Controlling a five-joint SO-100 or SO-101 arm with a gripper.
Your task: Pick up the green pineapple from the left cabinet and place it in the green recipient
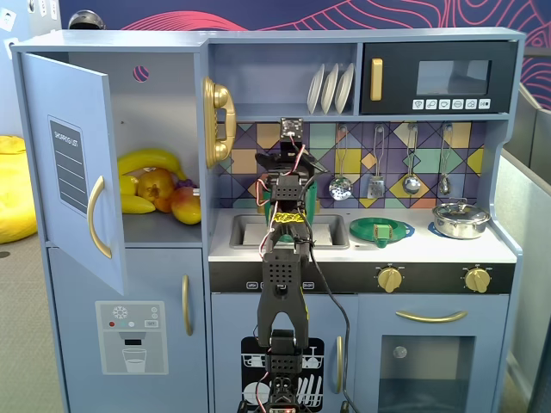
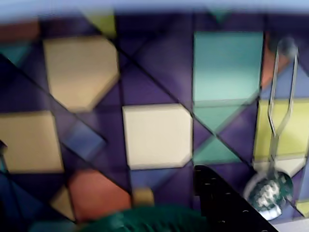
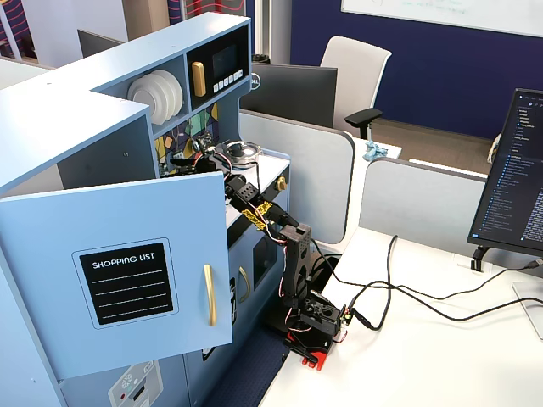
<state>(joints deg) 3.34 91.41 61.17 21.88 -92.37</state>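
The left cabinet (image 1: 164, 112) stands open, its door (image 1: 73, 163) swung out to the left; the door also shows in the other fixed view (image 3: 119, 271). Inside lie a yellow banana (image 1: 151, 162) and orange-red fruits (image 1: 172, 200). The green pineapple is not in view anywhere. My gripper (image 1: 288, 163) is raised over the sink, facing the tiled backsplash. The green recipient (image 1: 270, 205) stands in the sink, mostly hidden behind my arm; its dark rim shows at the bottom of the wrist view (image 2: 154, 220). One black finger (image 2: 227, 203) shows at lower right, with a wide empty gap to its left.
A flat green plate (image 1: 381, 230) and a steel pot (image 1: 461, 219) sit on the counter right of the sink. Utensils hang on the backsplash; a ladle (image 2: 268, 193) is close to my finger. The black microwave (image 1: 439, 77) is above right. A gold phone (image 1: 218, 120) hangs left of my gripper.
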